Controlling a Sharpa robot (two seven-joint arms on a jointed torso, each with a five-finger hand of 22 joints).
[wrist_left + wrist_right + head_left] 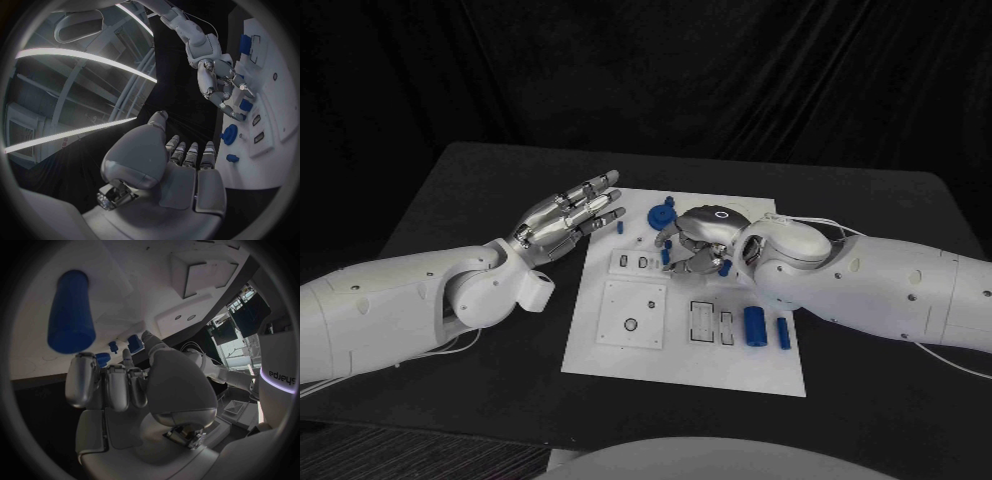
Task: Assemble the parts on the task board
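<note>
Head view: the right hand [704,240] works over the task board [682,375], fingers curled among blue parts; whether they pinch one, I cannot tell. Left hand [567,220] hovers beside the board, fingers spread, empty.

Left wrist view: right hand's fingertips [232,97] touch small blue pieces.

Right wrist view: a blue cylinder [70,312] lies flat, its long axis along the board. Seating a part looks next, needing careful alignment.

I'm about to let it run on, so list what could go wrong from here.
1. The right robot hand works low among small blue parts standing on the board; its fingers may knock one over.
2. The blue cylinder lies loose beside the right arm and might get nudged and roll.
3. The left robot hand hovers open at the board's edge, so the board could slide.
</note>
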